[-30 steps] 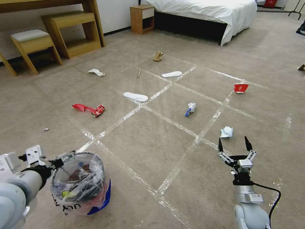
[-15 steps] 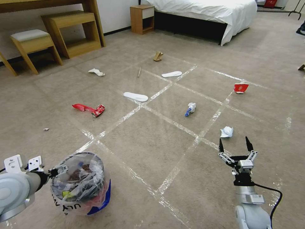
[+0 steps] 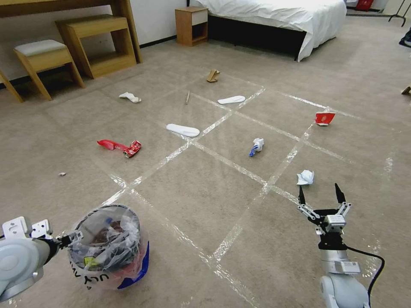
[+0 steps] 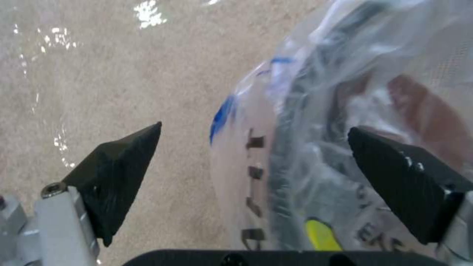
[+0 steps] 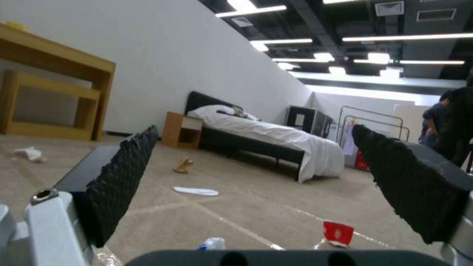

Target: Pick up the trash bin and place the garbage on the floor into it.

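Near left, the left claw (image 4: 254, 147) is spread astride the bin (image 3: 107, 246) rim; it may pinch only the slack bag, so the bin slips. Right claw (image 3: 321, 194) is spread, idle; litter (image 3: 305, 177) lies farther on the floor (image 3: 205, 188)

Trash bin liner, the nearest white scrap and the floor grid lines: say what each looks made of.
The trash bin liner looks like thin clear plastic film: crinkled, glossy, contents showing through. The white scrap near the right tool seems to be crumpled paper: matte, with sharp creases. The floor grid lines look like clear tape, shiny against the dull short-pile carpet. The left tool stands open astride the bin's rim.
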